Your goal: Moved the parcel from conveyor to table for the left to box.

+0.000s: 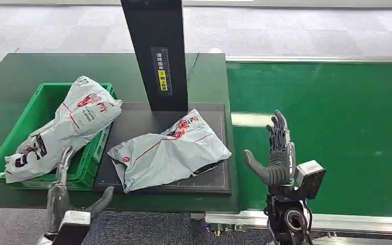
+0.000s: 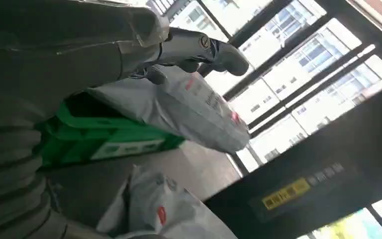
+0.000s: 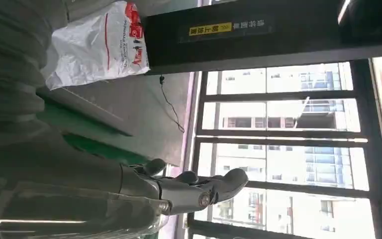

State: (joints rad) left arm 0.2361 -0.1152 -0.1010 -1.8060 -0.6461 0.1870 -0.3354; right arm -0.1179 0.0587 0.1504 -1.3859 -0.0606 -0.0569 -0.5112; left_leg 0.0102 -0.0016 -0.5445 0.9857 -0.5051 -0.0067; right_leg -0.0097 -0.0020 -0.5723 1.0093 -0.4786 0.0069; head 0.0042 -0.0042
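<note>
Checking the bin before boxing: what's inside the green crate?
One grey parcel lies in the green crate, draped over its near rim. The crate floor beneath it is covered, so anything underneath cannot be seen.

A grey tiled floor [image 1: 286, 30] stretches beyond the dark green table [image 1: 41, 71]. Tall windows [image 3: 288, 149] with dark frames let in bright daylight, and pale multi-storey buildings [image 3: 258, 169] stand outside them. A thin black cable [image 3: 171, 107] trails across the table's surface.
</note>
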